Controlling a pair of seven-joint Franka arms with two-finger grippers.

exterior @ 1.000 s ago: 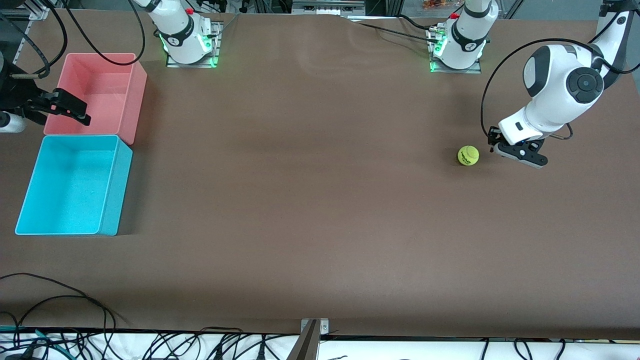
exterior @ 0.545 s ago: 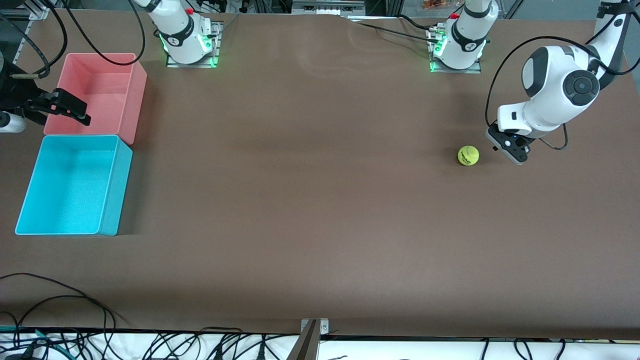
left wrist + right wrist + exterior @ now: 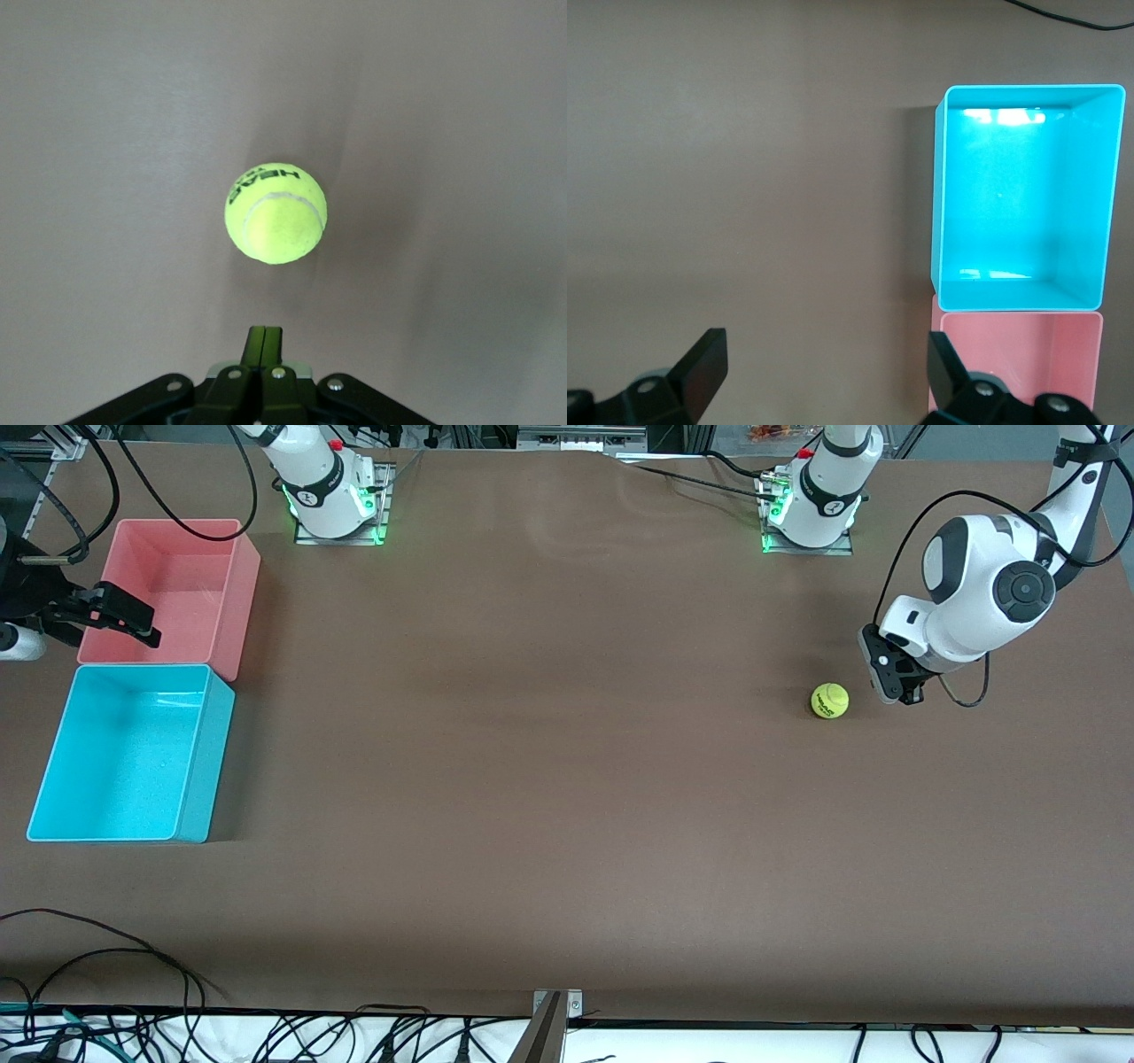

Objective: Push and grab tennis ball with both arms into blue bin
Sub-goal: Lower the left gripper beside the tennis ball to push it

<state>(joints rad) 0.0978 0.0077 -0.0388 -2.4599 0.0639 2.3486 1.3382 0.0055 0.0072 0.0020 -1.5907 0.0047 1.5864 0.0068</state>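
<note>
The tennis ball rests on the brown counter toward the left arm's end, well apart from the blue bin, and its dark lettering is visible in the left wrist view. The left gripper is positioned low just beside the tennis ball, not touching it, with its fingers clenched together and pointing at the ball. The right gripper waits at the right arm's end, over the edge of the pink bin that adjoins the blue bin, with its fingers released wide.
</note>
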